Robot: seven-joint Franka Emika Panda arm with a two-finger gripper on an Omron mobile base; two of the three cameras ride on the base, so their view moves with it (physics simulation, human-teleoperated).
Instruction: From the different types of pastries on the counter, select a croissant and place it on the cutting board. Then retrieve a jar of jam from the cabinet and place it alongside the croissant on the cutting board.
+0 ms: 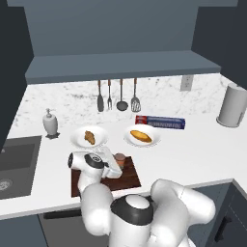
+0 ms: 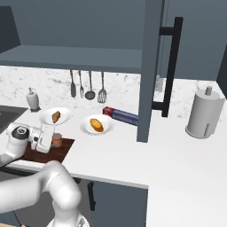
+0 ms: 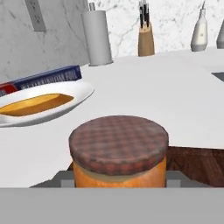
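Observation:
The jar of jam (image 3: 119, 151), orange with a brown checked lid, fills the hand view between my gripper's (image 3: 119, 180) fingertips (image 3: 64, 178), which press against its sides. It stands at the far edge of the dark cutting board (image 1: 103, 181); whether it rests on the board I cannot tell. My gripper (image 1: 112, 164) reaches the jar (image 1: 120, 158) from the left. The croissant (image 1: 89, 137) lies on a white plate (image 1: 76, 140) behind the board. The golden loaf (image 1: 141, 136) lies on the plate beside it. From the right I see the jar (image 2: 56, 140), croissant (image 2: 56, 116) and board (image 2: 55, 150).
A soap dispenser (image 1: 50, 123) and sink (image 1: 14, 166) are at left. Utensils (image 1: 118, 96) hang on the wall, a blue foil box (image 1: 160, 122) lies behind the plates, and a paper-towel roll (image 1: 232, 105) stands at right. An open cabinet door (image 2: 150, 71) hangs over the counter.

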